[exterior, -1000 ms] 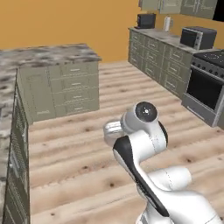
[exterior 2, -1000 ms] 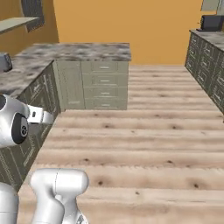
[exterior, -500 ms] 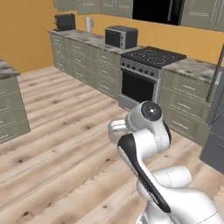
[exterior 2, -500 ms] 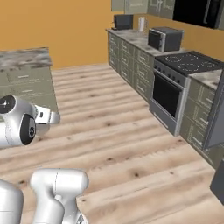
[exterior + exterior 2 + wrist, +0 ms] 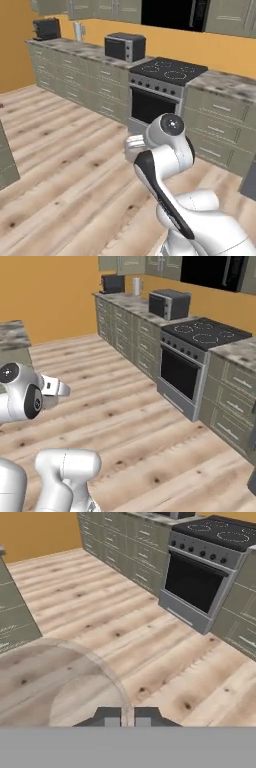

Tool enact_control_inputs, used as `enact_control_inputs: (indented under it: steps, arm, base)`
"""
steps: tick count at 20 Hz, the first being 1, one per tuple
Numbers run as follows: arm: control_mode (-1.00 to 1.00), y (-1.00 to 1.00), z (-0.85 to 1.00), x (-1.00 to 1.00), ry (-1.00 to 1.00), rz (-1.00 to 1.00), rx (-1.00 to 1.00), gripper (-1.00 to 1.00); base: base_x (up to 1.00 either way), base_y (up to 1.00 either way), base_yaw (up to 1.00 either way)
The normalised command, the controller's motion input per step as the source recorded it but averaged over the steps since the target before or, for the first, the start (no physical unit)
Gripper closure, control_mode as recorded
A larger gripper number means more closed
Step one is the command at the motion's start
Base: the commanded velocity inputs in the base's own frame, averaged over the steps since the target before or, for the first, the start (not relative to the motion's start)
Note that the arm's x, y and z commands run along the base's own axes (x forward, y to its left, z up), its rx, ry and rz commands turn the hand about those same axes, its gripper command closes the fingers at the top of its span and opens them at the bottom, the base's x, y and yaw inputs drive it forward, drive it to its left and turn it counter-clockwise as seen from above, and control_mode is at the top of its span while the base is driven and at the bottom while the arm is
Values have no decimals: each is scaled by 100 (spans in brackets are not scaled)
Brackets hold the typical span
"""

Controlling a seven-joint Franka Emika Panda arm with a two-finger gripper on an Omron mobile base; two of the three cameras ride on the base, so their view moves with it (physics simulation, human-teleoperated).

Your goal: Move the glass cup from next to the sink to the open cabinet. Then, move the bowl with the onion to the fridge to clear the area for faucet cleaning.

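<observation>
Both base views look forward from behind the arm, sharing the stove (image 5: 167,70); hand view faces floorward.

- A home kitchen, rendered.
- A black stove (image 5: 162,82) with an oven door sits in a run of grey-green cabinets (image 5: 90,80).
- A microwave (image 5: 125,47), a toaster (image 5: 46,29) and a kettle (image 5: 78,31) stand on the speckled countertop (image 5: 125,301), farther left.
- Orange walls (image 5: 50,296), wall cabinets (image 5: 227,15), pale plank floor (image 5: 125,637).
</observation>
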Motion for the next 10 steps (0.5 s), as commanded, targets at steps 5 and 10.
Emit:
enact_control_inputs:
  steps: [5,10]
  arm:
    - [100,0,0,0,0,0,0,100]
    - [100,0,0,0,0,0,0,100]
  base:
    - [100,51,-27]
    - [100,49,-21]
